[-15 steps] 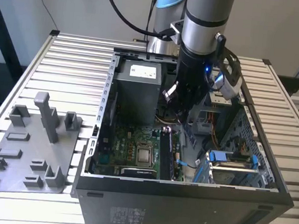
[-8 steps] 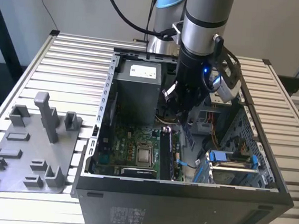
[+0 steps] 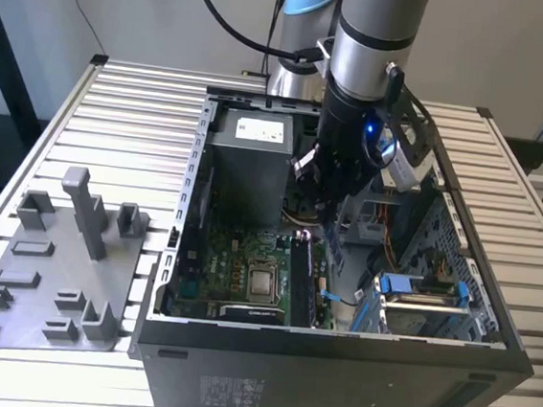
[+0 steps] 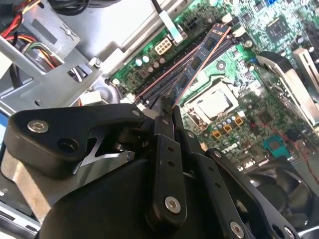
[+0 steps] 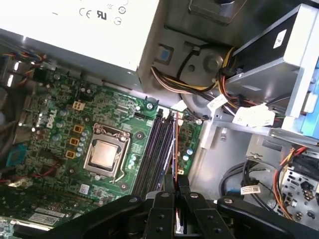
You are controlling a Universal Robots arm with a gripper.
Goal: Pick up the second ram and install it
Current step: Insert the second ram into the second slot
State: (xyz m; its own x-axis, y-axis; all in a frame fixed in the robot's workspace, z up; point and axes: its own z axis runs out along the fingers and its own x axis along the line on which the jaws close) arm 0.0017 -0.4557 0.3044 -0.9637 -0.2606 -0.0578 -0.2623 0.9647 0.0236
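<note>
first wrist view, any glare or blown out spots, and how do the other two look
In the first wrist view the pale power supply is washed out near white; in the second wrist view the gripper is a dark foreground mass and the memory stick is soft; the exterior view is evenly lit, with the case interior dim.

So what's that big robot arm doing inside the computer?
The gripper is down inside the open computer case, shut on the second ram, a thin dark memory stick. It holds the stick over the long slots beside the square processor on the green motherboard.
</note>
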